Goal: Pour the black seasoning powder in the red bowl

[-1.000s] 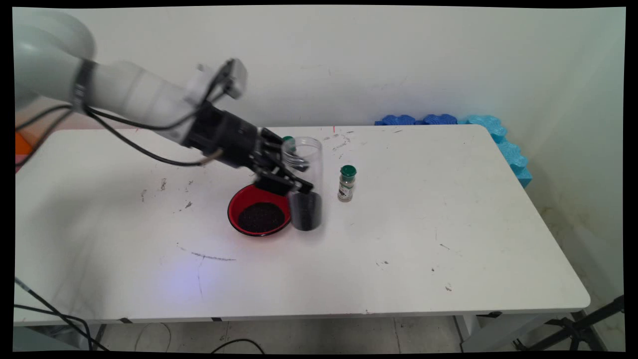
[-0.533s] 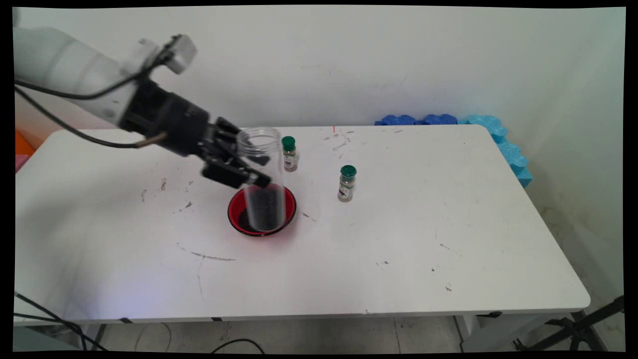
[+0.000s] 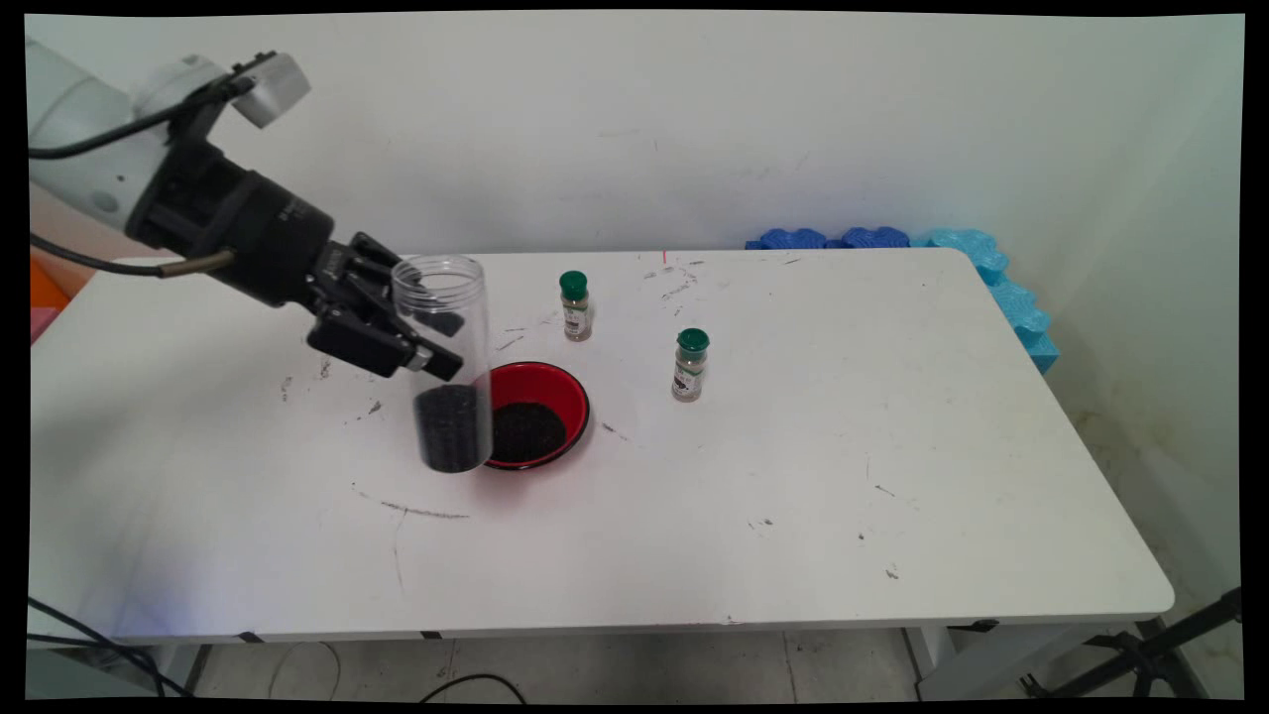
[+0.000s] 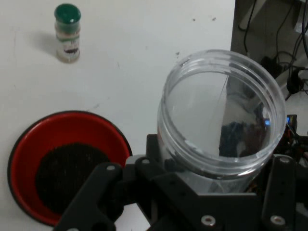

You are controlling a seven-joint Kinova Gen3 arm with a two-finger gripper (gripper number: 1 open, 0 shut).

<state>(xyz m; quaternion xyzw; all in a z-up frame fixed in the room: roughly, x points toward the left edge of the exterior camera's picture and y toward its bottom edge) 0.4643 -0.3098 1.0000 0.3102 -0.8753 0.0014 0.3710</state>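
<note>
My black gripper is shut on a tall clear plastic jar. The jar is upright, its mouth is uncovered, and dark grains fill its lowest part. It hangs just left of a red bowl that holds a heap of the same dark grains. In the hand view the jar's wide mouth sits between my fingers, and the red bowl lies at the lower left.
Two small spice bottles with green caps stand behind and right of the bowl, one nearer the wall, the other further right. One of them shows in the hand view. Blue foam pieces line the table's far right corner.
My gripper has carried the jar leftward, from the right of the bowl, across it, to its left side. The bowl and the two bottles have stayed put.
</note>
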